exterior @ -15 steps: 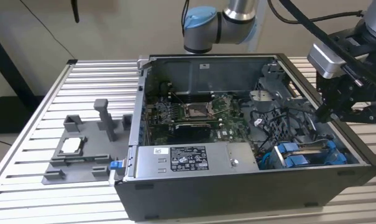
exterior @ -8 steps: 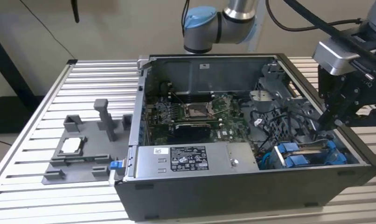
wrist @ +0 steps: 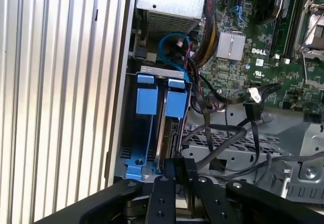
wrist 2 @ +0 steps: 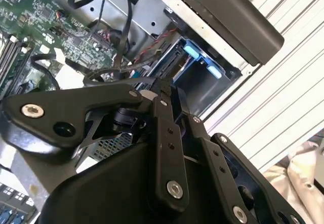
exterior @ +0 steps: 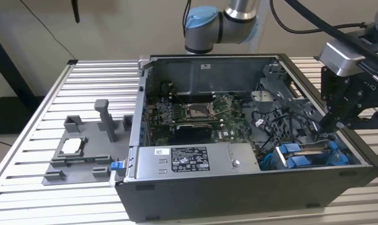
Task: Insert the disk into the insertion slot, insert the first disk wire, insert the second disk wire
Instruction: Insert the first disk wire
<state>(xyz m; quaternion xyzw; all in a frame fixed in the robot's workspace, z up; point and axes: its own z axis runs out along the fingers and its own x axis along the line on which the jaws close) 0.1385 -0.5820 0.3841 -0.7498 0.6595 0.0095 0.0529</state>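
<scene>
In the exterior view, at about four o'clock, the disk [exterior: 311,152] sits sunk in the case with its label hidden; just its blue carrier ends and a sliver of metal show. In the first wrist view it stands edge-on in the insertion slot [wrist: 161,72]. At three o'clock the gripper [exterior: 335,124] blends into dark cables, so what it holds cannot be told, and at nine o'clock a pale object [exterior: 72,146] on the grey fixture [exterior: 82,164] is too small to identify.
</scene>
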